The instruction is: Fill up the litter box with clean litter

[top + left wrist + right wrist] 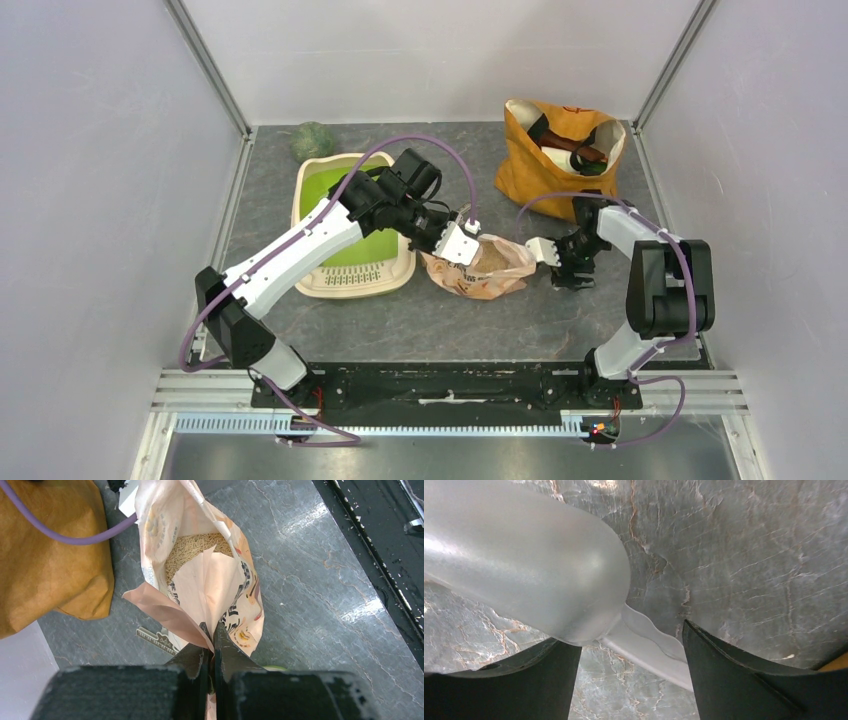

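The cream litter box (352,281), green inside, sits left of centre, and my left arm reaches across it. My left gripper (462,243) (212,628) is shut on the top edge of a peach printed bag (485,270) (220,587) lying beside the box. Beige clean litter (194,547) shows inside the bag's open mouth. My right gripper (568,270) (629,636) points down at the table just right of the bag. Its jaws stand wide apart around the handle of a translucent white scoop (543,250) (539,575), which lies on the table.
A mustard-yellow fabric bag (560,150) (45,565) with items inside stands at the back right. A dark green round thing (312,140) lies behind the litter box. A purple cable (75,537) crosses the left wrist view. Grey walls close in both sides.
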You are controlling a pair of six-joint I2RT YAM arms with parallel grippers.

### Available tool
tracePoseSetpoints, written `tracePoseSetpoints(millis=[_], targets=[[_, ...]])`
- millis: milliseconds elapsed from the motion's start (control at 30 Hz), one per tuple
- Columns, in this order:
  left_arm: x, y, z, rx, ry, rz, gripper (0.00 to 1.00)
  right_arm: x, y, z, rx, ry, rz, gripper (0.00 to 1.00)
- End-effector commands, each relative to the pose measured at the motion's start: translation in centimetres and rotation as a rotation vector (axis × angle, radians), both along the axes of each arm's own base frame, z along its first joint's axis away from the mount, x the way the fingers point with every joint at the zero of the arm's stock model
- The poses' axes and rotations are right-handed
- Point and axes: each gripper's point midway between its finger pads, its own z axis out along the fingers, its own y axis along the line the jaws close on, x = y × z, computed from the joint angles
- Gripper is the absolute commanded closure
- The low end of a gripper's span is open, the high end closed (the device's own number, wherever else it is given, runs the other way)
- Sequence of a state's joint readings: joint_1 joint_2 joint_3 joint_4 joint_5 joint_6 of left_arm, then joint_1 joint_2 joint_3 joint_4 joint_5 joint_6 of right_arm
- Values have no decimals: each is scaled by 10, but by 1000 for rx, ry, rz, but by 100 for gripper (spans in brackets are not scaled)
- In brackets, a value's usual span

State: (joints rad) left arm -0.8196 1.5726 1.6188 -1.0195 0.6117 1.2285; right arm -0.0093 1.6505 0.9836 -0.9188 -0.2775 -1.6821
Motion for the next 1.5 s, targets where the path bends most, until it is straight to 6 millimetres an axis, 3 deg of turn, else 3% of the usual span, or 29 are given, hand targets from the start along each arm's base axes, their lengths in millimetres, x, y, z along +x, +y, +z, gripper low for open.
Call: tracePoseSetpoints(millis=[0,100,167,267,400,633,800,1000,1167,1467], targets=[[-9,-8,21,-62,31,-18,98,4,-11,-5,-66,-21,-34,25],[-8,-9,21,-63,28,-17,98,-1,-21,-8,-116,16,-69,50],[-9,-8,22,-65,28,-18,98,-6,-23,1,-92,45,-102,67],[-10,-8,22,-67,35,-21,98,-14,-18,25,-35,76,-169,83],[-11,-7,21,-65,34,-21,98,-34,-5,74,52,158,-273,99],[-10,-2,16,-46,14,-20,98,-62,37,166,267,322,-502,100],[1,-1,17,-45,-33,27,96,-41,70,228,484,312,-645,100],[7,1,40,-88,-57,97,58,-27,93,285,656,257,-681,100],[9,-2,46,-111,-57,115,38,-29,102,291,665,262,-660,100],[28,-5,39,-105,-60,157,35,-19,104,266,590,358,-713,100]])
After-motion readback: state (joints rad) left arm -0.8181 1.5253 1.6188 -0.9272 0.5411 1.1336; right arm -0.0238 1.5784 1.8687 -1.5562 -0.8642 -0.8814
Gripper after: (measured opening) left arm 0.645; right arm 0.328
